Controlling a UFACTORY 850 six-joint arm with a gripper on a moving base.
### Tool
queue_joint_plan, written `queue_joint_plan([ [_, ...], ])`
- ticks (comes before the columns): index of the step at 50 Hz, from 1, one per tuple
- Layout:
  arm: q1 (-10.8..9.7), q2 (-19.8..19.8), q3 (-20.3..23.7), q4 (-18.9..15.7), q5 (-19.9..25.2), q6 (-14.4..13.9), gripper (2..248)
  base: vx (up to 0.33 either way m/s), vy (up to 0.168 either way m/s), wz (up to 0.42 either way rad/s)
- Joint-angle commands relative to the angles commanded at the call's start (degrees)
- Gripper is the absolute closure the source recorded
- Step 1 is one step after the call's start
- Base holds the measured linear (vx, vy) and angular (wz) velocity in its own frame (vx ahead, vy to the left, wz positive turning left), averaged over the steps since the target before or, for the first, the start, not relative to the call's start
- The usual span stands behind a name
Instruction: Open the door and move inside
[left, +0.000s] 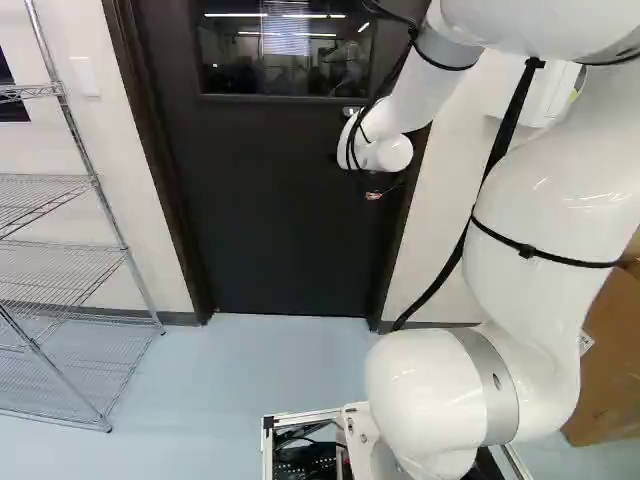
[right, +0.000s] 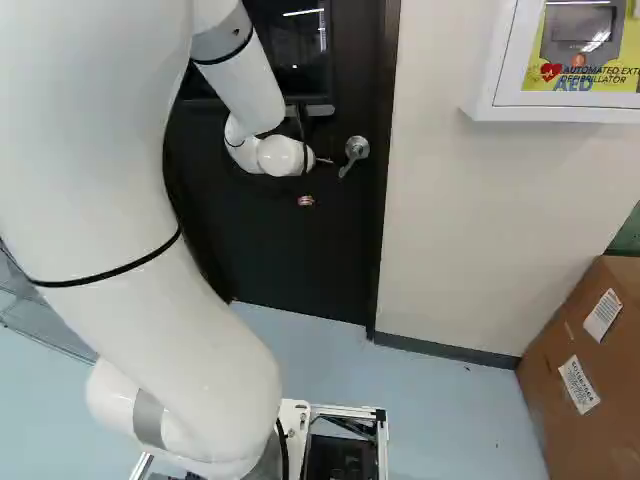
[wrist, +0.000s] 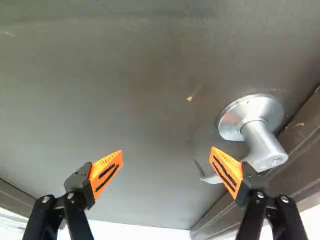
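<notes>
Closed door (left: 275, 220), your gripper (wrist: 167, 151) near its handle (wrist: 261, 142); opening and entry remain.
In the left base view, a rack (left: 62, 265) stands left of the door. In the right base view, your arm (right: 100, 150) reaches toward it; the gripper is spread and empty, and the handle lies just right. Your approach looks nearly done; gripping, turning, opening and driving through are left.

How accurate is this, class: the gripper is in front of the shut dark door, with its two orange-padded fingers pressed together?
Not quite: the fingers are not pressed together; the wrist view shows them standing wide apart. The gripper is indeed in front of the shut dark door.
</notes>
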Motion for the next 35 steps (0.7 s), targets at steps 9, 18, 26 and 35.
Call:
queue_joint_plan([
  [9,0.00,-1.03,0.10,0.00,0.00,0.00,3,0.000,0.000,0.000],
  [18,0.00,-2.08,0.16,0.00,0.00,0.00,3,0.000,0.000,0.000],
  [26,0.00,-2.41,0.18,0.00,0.00,0.00,3,0.001,0.000,-0.009],
  [35,0.00,-2.48,0.15,0.00,0.00,0.00,3,0.000,0.000,0.000],
])
